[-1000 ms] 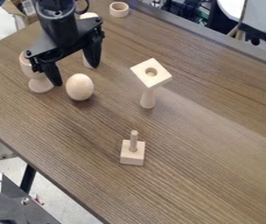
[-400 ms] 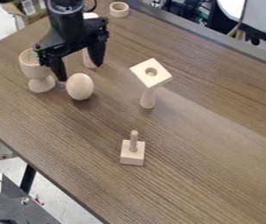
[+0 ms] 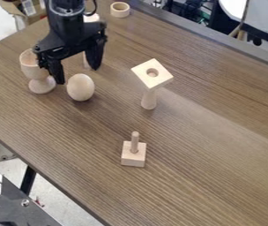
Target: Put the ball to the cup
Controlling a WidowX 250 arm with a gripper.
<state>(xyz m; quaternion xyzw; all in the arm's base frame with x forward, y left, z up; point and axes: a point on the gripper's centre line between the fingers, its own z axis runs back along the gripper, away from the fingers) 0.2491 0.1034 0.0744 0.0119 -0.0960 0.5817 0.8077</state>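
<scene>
My gripper (image 3: pixel 79 76) is open at the upper left, its two fingers spread apart just behind the ball, with nothing held between them. The ball (image 3: pixel 80 87), pale wood and round, rests on the table in front of the fingers. Left of it stands the wooden cup (image 3: pixel 41 84), a goblet on a round foot, upright; the left finger partly covers its right side.
A wooden post with a square holed top (image 3: pixel 152 74) stands right of the ball. Nearer the camera is a square block with a peg (image 3: pixel 133 154). A wooden ring (image 3: pixel 120 9) lies at the back edge. Another pale wooden piece (image 3: pixel 91 18) is partly hidden behind the gripper.
The gripper first shifted right from beside the cup, uncovering more of it, then moved slightly back left and lower. Ball and cup have stayed in place.
</scene>
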